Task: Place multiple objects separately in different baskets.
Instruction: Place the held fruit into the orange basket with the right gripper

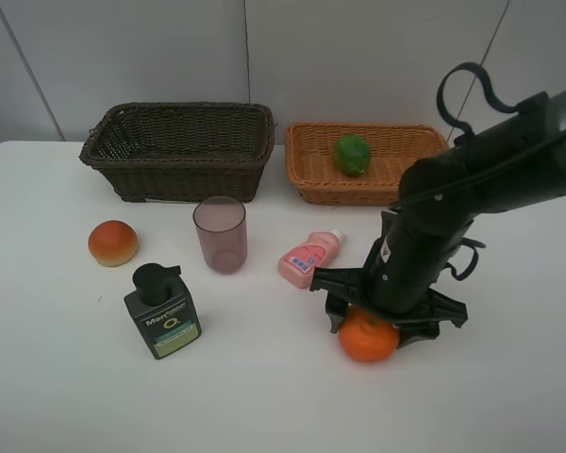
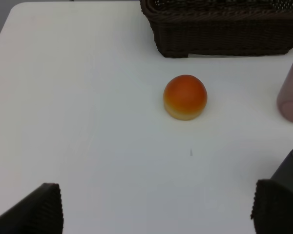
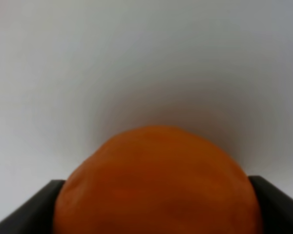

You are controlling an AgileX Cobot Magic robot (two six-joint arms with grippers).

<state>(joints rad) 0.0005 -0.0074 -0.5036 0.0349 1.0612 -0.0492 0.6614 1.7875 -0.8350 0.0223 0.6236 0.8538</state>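
The right gripper [image 1: 368,328] is clamped on the orange tangerine [image 1: 366,343], which rests on the table [image 1: 57,377]. The left gripper [image 2: 156,210] has its jaws spread wide.

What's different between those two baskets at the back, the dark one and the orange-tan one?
Colour: the dark brown basket is almost black-brown, while the tan basket is light orange.
Depth: the dark brown basket has taller walls, and the tan basket is shallower.
Contents: the tan basket holds a green lime, while nothing shows inside the dark brown basket.
Both are rectangular woven wicker, standing side by side.
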